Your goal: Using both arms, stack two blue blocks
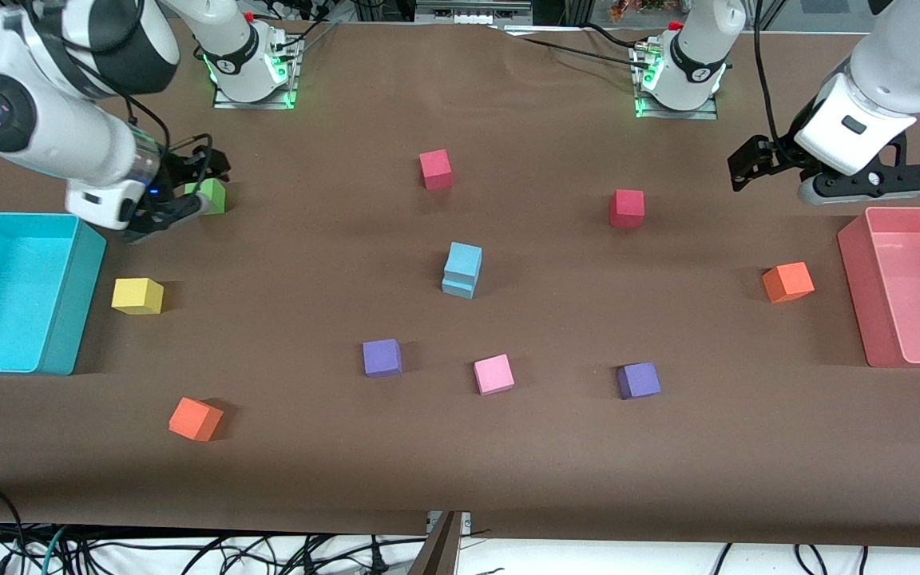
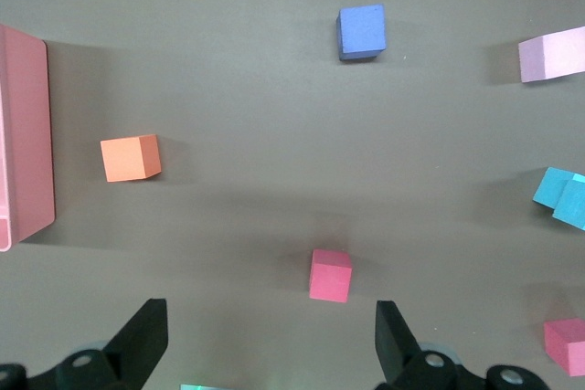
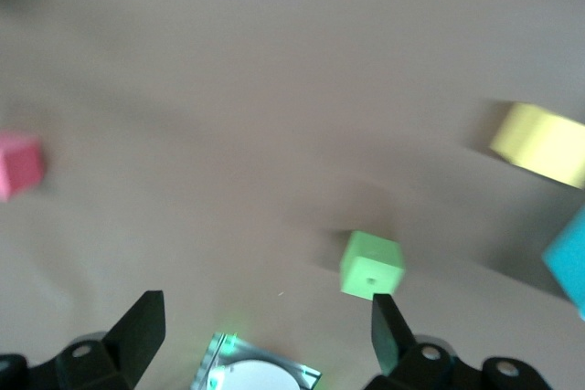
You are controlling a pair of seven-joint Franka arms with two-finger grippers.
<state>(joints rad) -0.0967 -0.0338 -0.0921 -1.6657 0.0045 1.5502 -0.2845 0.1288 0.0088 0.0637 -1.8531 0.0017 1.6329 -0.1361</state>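
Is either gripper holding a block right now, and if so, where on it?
Nothing is held. The left gripper and right gripper are both open and empty; the blue blocks sit stacked mid-table.

There are no words, numbers or signs to read on anything here. The blocks, the bins and the brown table cover are all plain. The robot arms show only small marks too tiny to make out.
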